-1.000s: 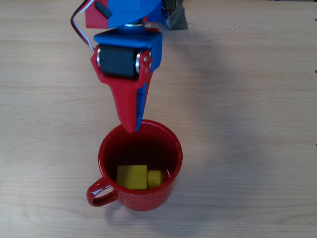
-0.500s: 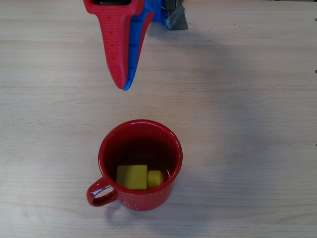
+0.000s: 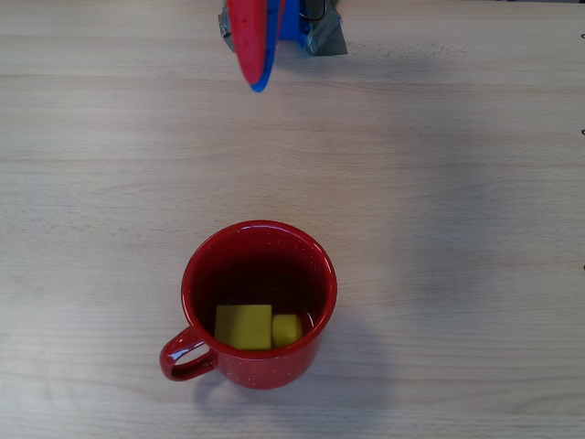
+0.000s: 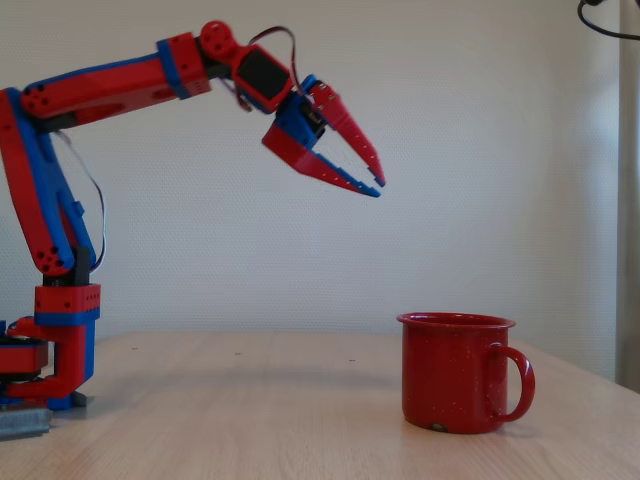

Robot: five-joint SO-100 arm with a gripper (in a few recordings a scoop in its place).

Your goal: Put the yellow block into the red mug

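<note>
One yellow block [image 3: 244, 326] lies inside the red mug [image 3: 259, 305] in the overhead view, against the near wall, with a second, smaller yellow block just right of it. Mug stands on the desk [image 3: 457, 229], handle at near left. Pincer [image 3: 254, 80] has withdrawn from the mug rim to the far edge within the last second, fingers closed together, carrying nothing.

Fixed view: pincer [image 4: 378, 186] hangs high, well left of and above the mug [image 4: 458, 372], tips nearly meeting, empty. Judgement: block delivered, task essentially complete; arm retreating.
</note>
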